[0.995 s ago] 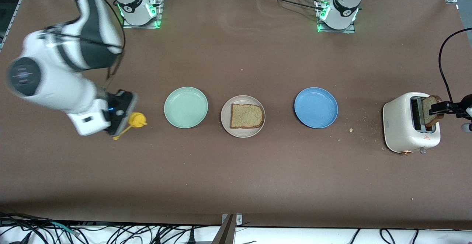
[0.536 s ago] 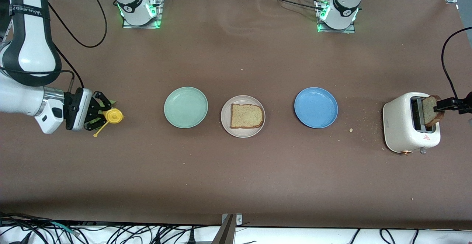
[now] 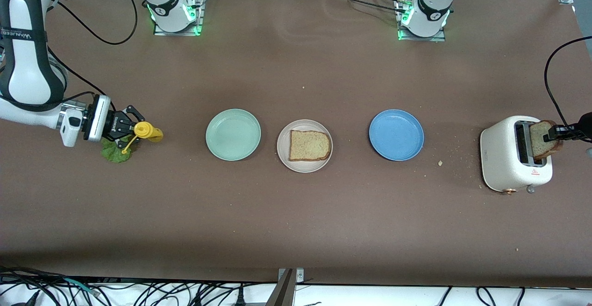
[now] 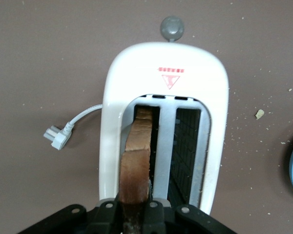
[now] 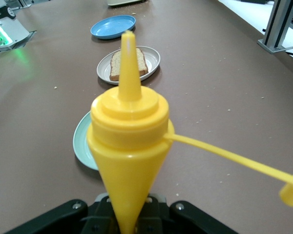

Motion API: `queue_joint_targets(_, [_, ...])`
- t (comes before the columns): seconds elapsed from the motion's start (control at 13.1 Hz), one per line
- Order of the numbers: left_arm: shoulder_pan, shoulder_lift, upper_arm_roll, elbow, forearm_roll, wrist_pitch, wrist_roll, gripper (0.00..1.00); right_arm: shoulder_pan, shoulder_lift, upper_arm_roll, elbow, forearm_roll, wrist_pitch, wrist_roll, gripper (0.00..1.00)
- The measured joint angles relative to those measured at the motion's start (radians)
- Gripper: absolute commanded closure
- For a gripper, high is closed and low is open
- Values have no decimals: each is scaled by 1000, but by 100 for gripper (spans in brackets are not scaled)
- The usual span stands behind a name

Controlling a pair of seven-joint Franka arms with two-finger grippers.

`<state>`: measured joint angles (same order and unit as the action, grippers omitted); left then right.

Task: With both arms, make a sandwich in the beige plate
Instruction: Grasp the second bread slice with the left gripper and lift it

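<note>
Front view: beige plate (image 3: 305, 146) stood mid-table between a mint green plate (image 3: 233, 134) and a blue plate (image 3: 396, 135), bearing one bread slice (image 3: 310, 145). A white toaster (image 3: 515, 153) sat at the left arm's end of the table; the left gripper (image 3: 553, 133) was over it, fingers clamped on a second bread slice (image 3: 540, 140) that stood upright in a slot. At the right arm's end the right gripper (image 3: 126, 128) was clamped on a yellow squeeze bottle (image 3: 147, 131) over a lettuce leaf (image 3: 116, 150) on the table.

Left wrist view: second slice (image 4: 136, 161) edge-on, its lower end in the slot nearer the toaster's plug (image 4: 56, 136) — jaws closed on its crust.

Right wrist view: yellow bottle (image 5: 129, 146) held by its body, nozzle uncapped, cap (image 5: 292, 189) dangling on its strap — nozzle pointing up.
</note>
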<state>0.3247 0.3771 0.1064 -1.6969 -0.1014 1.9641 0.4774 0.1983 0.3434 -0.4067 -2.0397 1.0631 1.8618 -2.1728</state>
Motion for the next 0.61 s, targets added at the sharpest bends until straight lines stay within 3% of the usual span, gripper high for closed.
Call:
queue_joint_targets(0.31, [-26,-2,-23,55,0,-38,-2,100,-28,49,-2,-31,82,-13,-145,100])
queue_joint_targets(0.61, [-74,-6,-31,153,0,-95,-29,100,-30,62,-1,-31,92,-14,-168,100])
